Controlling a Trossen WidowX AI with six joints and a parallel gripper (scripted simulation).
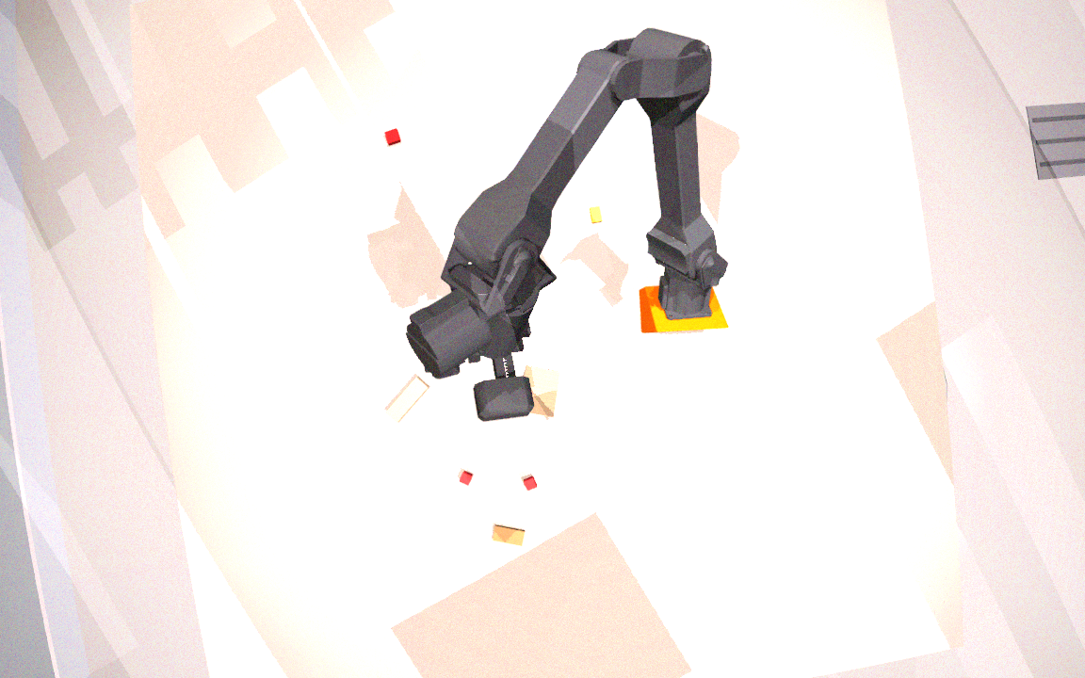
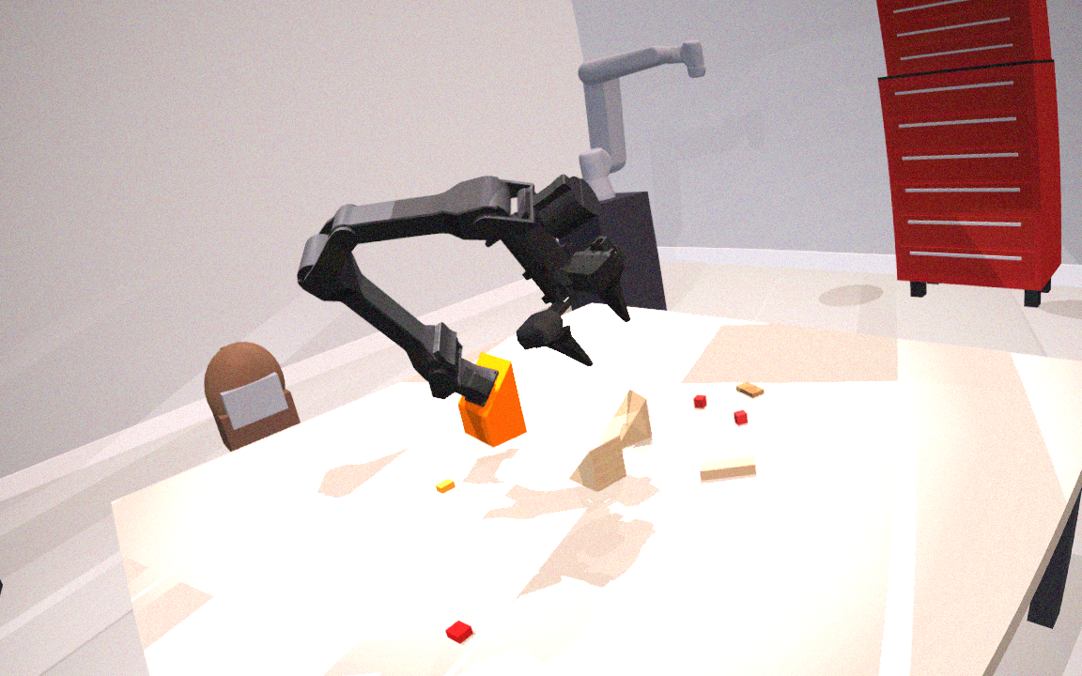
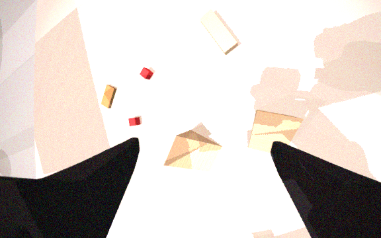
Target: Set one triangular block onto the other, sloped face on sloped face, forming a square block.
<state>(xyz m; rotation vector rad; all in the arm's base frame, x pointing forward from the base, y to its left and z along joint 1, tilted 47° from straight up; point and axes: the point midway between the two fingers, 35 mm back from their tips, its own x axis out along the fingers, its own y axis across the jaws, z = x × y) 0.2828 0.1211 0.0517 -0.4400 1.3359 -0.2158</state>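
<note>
My tool [image 1: 506, 344] [image 2: 610, 342] [image 3: 206, 145] is spread wide above the surface [image 1: 740, 506] [image 2: 780, 546] [image 3: 177, 205]. In the exterior view, the near block [image 2: 601, 467] [image 3: 274, 129] and far block [image 1: 542, 392] [image 2: 636, 420] [image 3: 194, 153] sit apart, left of the plank [image 1: 406, 398] [image 2: 727, 469] [image 3: 219, 32].

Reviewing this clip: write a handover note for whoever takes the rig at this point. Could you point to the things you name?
Gripper [image 2: 609, 343] [image 3: 206, 145]: open, holding nothing, above the table.
Blocks: two triangular blocks, the farther one [image 2: 636, 420] [image 3: 194, 152] and the one nearer the exterior camera [image 2: 600, 462] [image 3: 276, 129], stand apart on the table.
Done: no stacking; the square block is unmade.
Left: grasp one, turn it sloped face down, set it on the other with ends even, release, back away clear, without shoving the lower block.
</note>
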